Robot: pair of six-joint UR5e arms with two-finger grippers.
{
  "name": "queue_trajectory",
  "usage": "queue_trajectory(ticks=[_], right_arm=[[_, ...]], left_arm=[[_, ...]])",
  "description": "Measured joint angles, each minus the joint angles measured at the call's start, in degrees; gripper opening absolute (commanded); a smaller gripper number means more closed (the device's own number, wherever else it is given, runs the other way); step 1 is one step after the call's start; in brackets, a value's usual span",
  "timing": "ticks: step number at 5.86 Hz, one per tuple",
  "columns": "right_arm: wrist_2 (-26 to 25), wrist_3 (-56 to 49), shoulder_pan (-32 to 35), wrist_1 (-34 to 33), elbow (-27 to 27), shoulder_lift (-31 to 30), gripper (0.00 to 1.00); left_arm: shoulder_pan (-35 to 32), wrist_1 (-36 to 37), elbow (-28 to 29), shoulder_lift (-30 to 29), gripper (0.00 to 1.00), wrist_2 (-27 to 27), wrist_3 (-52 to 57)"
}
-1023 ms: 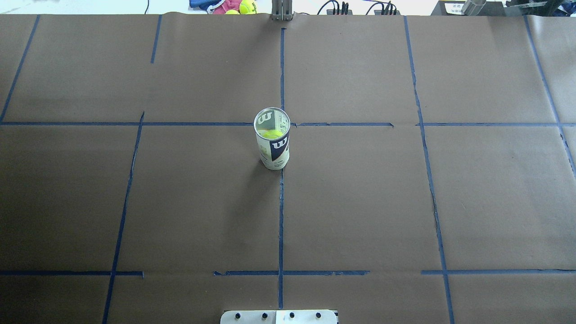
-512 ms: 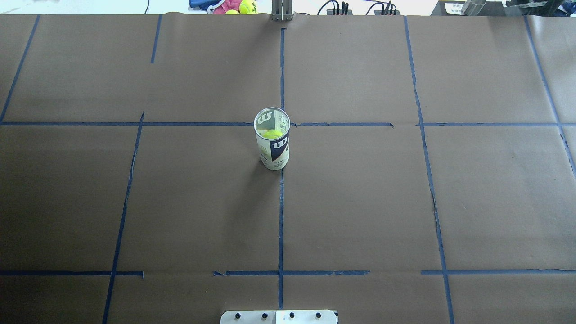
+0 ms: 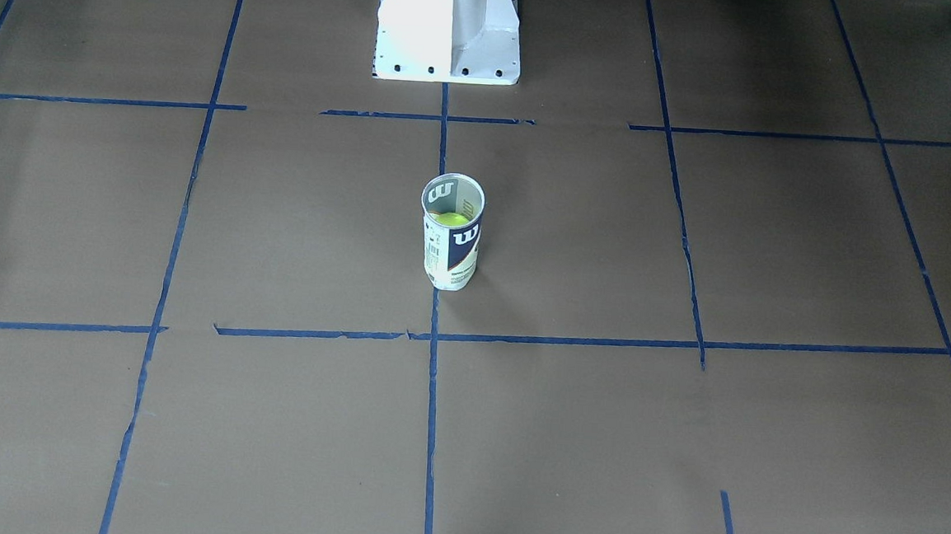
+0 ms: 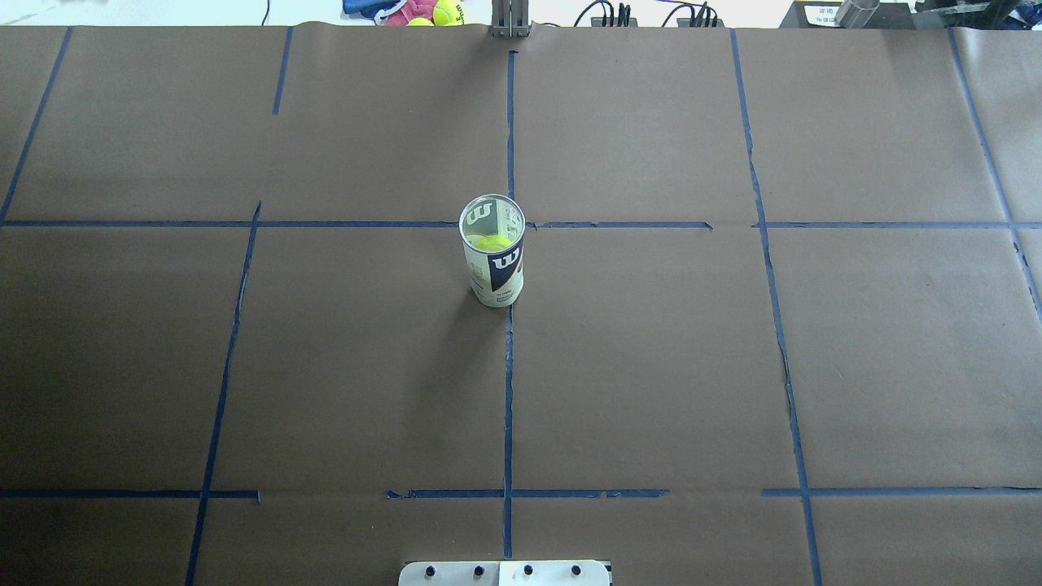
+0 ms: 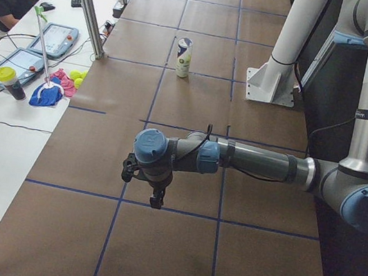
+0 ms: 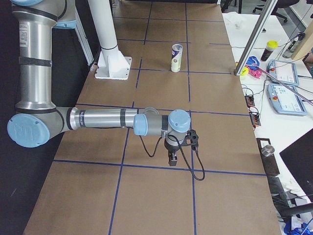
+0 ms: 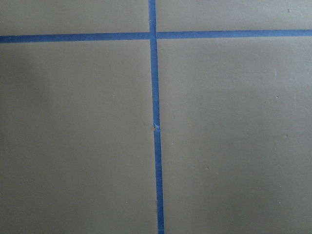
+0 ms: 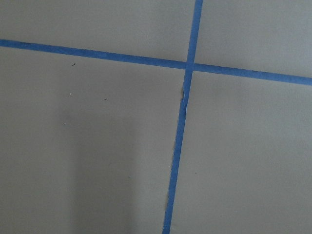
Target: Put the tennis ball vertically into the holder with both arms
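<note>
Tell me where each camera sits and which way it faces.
Front-facing: across the table, facing the robot; holder, pedestal, no arms.
Overhead: behind the robot, looking down; holder, no arms.
Exterior left: table's left end; left arm, left gripper.
Exterior right: table's right end; right arm, right gripper.
Left wrist: down on blue tape; no fingers.
Right wrist: likewise.
Shared by front-facing and overhead: tennis ball inside holder.

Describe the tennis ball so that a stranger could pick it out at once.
On the brown table, find the centre blue tape line; the holder stands upright by it. The tennis ball sits inside, seen through the open top. Unlike the yellow balls beyond the far edge, it alone is in a can.
</note>
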Motion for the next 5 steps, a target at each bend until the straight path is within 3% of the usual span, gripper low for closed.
queue_trajectory(ticks=[5], right_arm=[[0.1,0.1,0.0,0.1,-0.3,-0.5,1.00]], left_arm=[[-0.1,-0.6,-1.0,2.3,1.00,0.0,0.2]])
